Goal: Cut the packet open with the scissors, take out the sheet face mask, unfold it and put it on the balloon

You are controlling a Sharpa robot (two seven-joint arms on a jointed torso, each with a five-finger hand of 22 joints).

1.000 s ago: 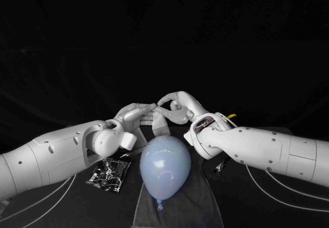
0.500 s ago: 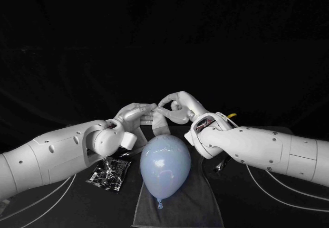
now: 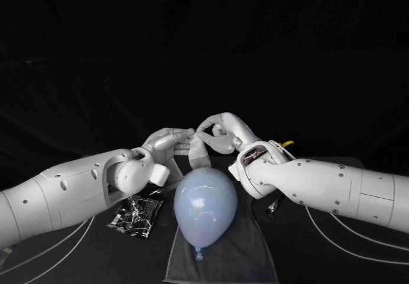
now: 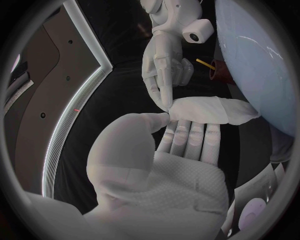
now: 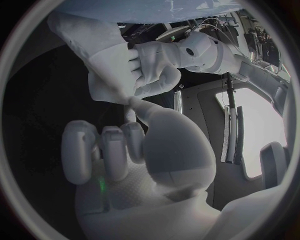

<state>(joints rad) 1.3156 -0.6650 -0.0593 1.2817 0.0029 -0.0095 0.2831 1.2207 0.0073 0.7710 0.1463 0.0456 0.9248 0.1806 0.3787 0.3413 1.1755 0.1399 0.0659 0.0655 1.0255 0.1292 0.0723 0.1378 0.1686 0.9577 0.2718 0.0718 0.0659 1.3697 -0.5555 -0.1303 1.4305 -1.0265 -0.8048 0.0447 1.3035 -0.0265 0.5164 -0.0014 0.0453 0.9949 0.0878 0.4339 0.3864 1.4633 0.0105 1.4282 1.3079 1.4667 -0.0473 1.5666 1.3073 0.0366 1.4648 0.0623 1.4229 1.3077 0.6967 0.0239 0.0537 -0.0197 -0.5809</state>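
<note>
Head view: left hand [image 3: 169,142] and right hand [image 3: 221,131] pinch mask [image 3: 198,156] edge, just behind balloon [image 3: 205,204].

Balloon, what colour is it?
The balloon is pale blue with shiny white glints. It shows best in the head view.

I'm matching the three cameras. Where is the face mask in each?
Head view: face mask hangs centre, just beyond the balloon.
Left wrist view: face mask lies beside the balloon.
Right wrist view: face mask hangs next to the balloon.
Shared landmark: the balloon.
</note>
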